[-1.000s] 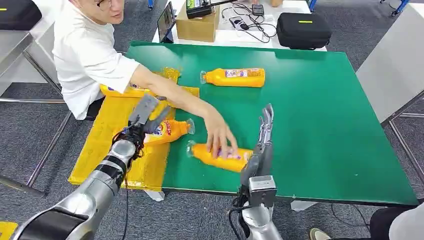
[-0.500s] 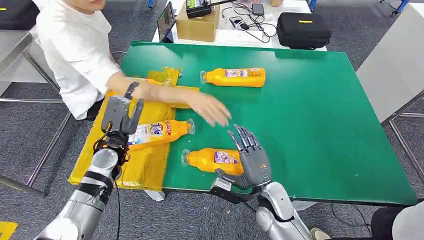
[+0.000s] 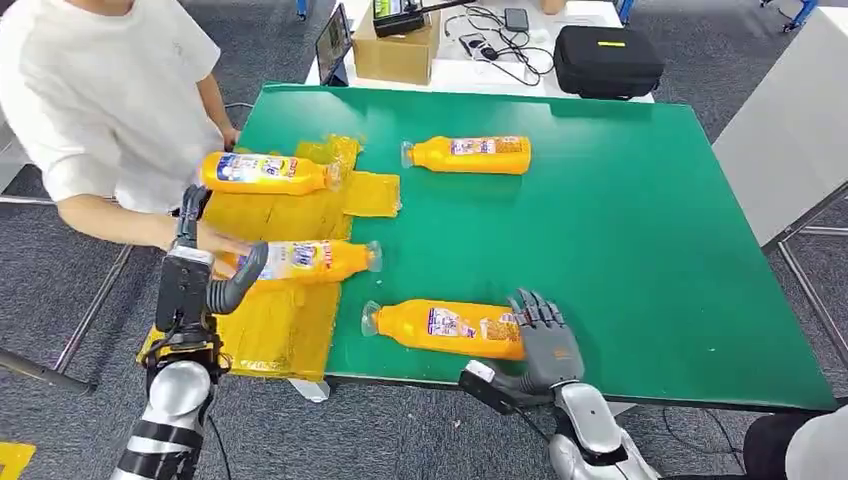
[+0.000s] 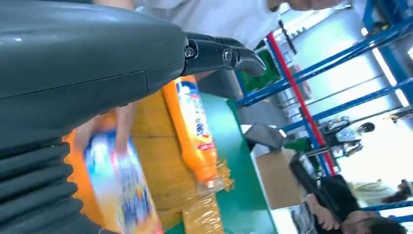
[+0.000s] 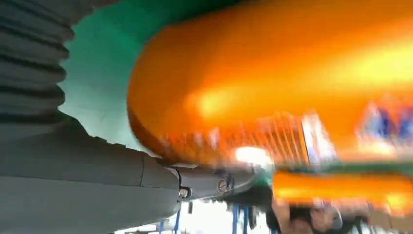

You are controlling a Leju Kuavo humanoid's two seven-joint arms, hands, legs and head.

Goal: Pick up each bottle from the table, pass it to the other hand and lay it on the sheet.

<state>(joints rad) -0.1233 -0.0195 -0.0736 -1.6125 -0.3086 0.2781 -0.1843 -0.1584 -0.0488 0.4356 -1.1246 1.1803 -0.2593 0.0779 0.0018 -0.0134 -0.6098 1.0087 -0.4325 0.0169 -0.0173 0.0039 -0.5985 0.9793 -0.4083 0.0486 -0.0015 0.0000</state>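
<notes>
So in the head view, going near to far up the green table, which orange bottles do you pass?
Orange plastic bottle at the right hand → orange bottle lying half on the yellow sheet → orange bottle lying on the sheet's far part → orange bottle alone on the green table.

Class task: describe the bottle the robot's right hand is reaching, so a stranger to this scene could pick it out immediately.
Start at the green table and go to its near edge. An orange bottle lies there on its side, cap pointing toward the yellow sheet. Unlike the other three bottles, it has the right hand at its base.
</notes>
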